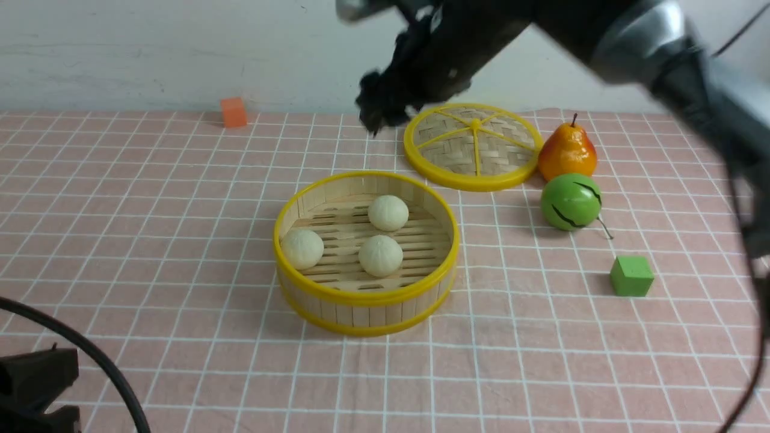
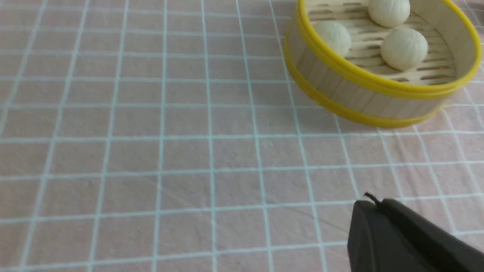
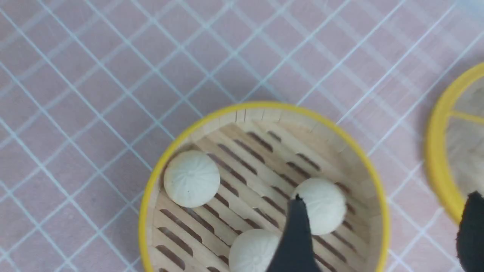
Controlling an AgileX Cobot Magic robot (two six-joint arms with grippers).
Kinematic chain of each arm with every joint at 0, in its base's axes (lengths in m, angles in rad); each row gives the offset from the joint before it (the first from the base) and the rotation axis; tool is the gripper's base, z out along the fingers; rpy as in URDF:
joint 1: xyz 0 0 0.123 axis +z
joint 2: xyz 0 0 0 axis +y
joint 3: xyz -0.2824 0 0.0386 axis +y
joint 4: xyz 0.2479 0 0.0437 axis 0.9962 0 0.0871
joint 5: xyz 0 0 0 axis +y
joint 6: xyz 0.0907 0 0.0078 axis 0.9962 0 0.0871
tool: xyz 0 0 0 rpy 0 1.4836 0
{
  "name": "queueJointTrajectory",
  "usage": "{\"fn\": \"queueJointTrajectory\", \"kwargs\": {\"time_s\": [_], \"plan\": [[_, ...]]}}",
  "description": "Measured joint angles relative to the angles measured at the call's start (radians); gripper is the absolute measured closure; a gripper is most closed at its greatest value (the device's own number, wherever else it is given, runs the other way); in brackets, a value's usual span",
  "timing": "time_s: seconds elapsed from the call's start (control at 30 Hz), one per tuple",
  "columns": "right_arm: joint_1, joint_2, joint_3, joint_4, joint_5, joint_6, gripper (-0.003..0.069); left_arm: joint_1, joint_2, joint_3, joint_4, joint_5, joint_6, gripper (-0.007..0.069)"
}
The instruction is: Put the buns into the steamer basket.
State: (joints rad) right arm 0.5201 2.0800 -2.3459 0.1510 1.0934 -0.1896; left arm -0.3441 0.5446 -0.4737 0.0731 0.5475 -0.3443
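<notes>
We counted three buns (image 1: 380, 255), all on slatted floor of steamer basket (image 1: 364, 297), none touching another. No bun seen out on cloth (image 1: 150, 210). Right gripper (image 3: 385, 194) hung above basket, fingers spread wide, nothing between them. Left gripper (image 2: 378, 206) was raised, well apart from basket, jaws pressed together, empty. We judged loading complete, with only arm retreat left.

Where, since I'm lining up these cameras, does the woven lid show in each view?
Front view: woven lid lies flat, behind and right of the steamer basket.
Left wrist view: not in it.
Right wrist view: its rim, cut off at the picture's edge, beside the basket.
Shared landmark: the basket holding three buns.
</notes>
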Motion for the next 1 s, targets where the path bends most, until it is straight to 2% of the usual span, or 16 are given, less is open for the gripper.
{"fn": "queueJointTrajectory", "kwargs": {"time_s": [0.03,0.13,0.23,0.27,0.3,0.33,0.37,0.5,0.6,0.7,0.73,0.77,0.83,0.87,0.93,1.0], "plan": [[0.000,-0.027,0.015,-0.002,0.000,0.000,0.0163,0.000,0.000,-0.002,-0.007,0.000,0.002,0.0622],[0.000,-0.240,0.176,-0.023,0.026,0.000,0.0293,0.000,-0.089,-0.017,-0.088,0.048,0.105,0.0622],[0.000,-0.428,0.377,-0.081,0.080,0.026,0.0507,0.000,-0.200,-0.005,-0.140,0.048,0.199,0.0622],[0.000,-0.439,0.392,-0.086,0.080,0.031,0.0521,0.000,-0.209,-0.003,-0.148,0.045,0.209,0.0621],[0.000,-0.529,0.528,-0.144,0.090,0.085,0.0620,0.000,-0.287,0.028,-0.177,0.027,0.243,0.0621],[0.000,-0.551,0.545,-0.151,0.090,0.103,0.0636,0.000,-0.296,0.028,-0.182,0.025,0.246,0.0621],[0.000,-0.620,0.661,-0.207,0.083,0.162,0.0666,0.000,-0.358,0.062,-0.205,0.006,0.269,0.0621],[0.001,-0.897,1.056,-0.367,-0.050,0.393,0.0676,0.000,-0.493,0.163,-0.226,-0.132,0.291,0.0620],[0.000,-1.056,1.284,-0.433,-0.196,0.468,0.0676,0.000,-0.524,0.198,-0.223,-0.222,0.294,0.0620],[0.000,-1.304,1.647,-0.579,-0.524,0.540,0.0676,0.000,-0.531,0.228,-0.223,-0.278,0.294,0.0620],[0.000,-1.304,1.647,-0.579,-0.545,0.543,0.0676,0.000,-0.531,0.228,-0.223,-0.278,0.294,0.0620],[0.000,-1.392,1.787,-0.645,-0.682,0.574,0.0676,0.000,-0.531,0.230,-0.223,-0.282,0.294,0.0620],[0.000,-1.490,1.930,-0.702,-0.856,0.642,0.0674,0.000,-0.531,0.230,-0.223,-0.282,0.294,0.0620],[0.000,-1.490,1.942,-0.706,-0.871,0.642,0.0674,0.000,-0.531,0.230,-0.223,-0.282,0.294,0.0620],[0.000,-1.602,2.072,-0.735,-1.014,0.769,0.0671,0.000,-0.531,0.230,-0.223,-0.282,0.294,0.0620],[0.000,-1.688,2.148,-0.744,-1.071,0.881,0.0669,0.000,-0.531,0.230,-0.223,-0.282,0.294,0.0620]]}}
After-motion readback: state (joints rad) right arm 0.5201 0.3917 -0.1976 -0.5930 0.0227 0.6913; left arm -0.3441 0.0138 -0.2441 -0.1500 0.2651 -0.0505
